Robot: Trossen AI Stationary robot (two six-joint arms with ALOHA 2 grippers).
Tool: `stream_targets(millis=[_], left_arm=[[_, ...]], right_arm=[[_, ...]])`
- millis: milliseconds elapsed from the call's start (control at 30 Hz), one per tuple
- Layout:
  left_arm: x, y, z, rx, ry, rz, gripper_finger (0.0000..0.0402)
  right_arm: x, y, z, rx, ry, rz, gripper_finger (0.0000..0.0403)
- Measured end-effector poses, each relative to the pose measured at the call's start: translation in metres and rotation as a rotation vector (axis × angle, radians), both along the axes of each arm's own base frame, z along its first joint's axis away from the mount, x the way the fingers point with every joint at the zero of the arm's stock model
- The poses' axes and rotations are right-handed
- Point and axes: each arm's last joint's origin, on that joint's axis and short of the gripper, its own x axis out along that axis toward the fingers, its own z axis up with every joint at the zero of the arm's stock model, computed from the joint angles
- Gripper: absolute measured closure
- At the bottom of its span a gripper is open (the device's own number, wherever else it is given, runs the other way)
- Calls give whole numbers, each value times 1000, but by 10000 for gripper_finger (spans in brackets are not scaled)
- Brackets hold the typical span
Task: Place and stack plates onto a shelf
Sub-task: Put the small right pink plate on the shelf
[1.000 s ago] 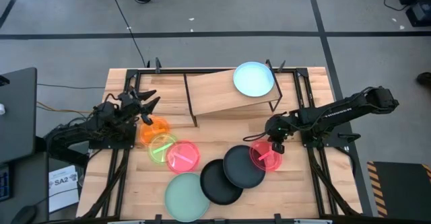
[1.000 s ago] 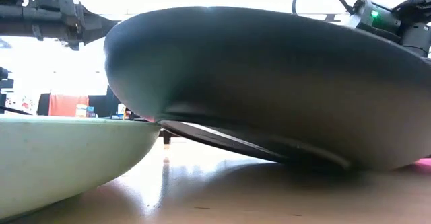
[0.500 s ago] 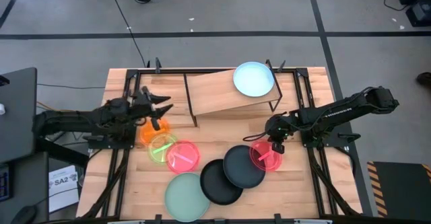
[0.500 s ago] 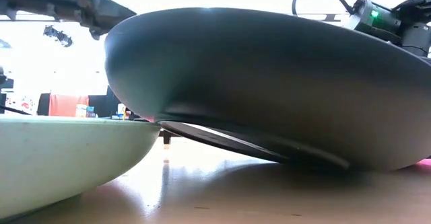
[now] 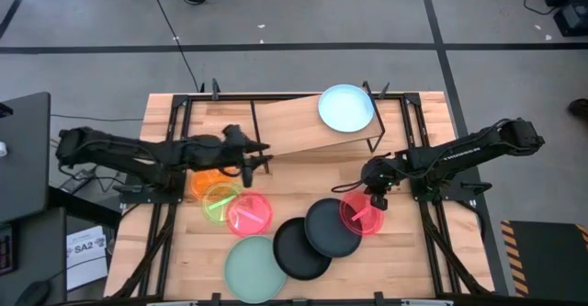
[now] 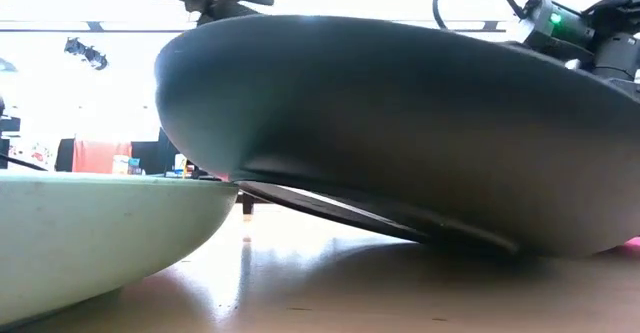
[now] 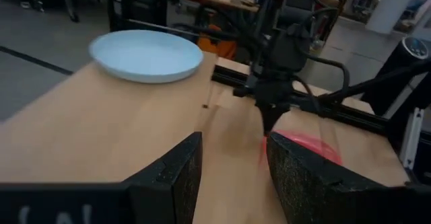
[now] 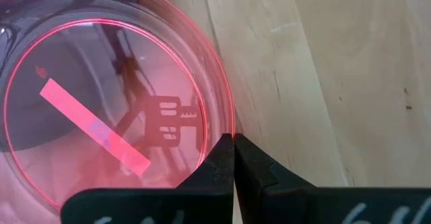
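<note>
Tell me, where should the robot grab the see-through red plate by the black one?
Probably at its thin raised rim, on the side facing away from the black plate. The red plate lies flat, leaving only the edge to pinch. The right gripper is already shut on that rim, coming from above.

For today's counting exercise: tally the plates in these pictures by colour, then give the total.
Light-blue: 1
Orange: 1
Neon-green: 1
Pink: 1
Red: 1
Mint-green: 1
Black: 2
Total: 8
</note>
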Motion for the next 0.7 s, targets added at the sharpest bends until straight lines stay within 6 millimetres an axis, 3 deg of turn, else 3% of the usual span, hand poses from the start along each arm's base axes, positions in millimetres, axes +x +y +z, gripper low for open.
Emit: stream_targets(millis=[167,400,700], left_arm=[[33,-6,7,-3,29,-30,230],[73,-9,10,-51,131,-42,230],[106,-13,-2,-192,173,-62,230]], right_arm=[[1,0,5,2,-32,0,398],[15,1,26,-2,-111,8,398],[29,-1,51,-74,-198,-42,398]])
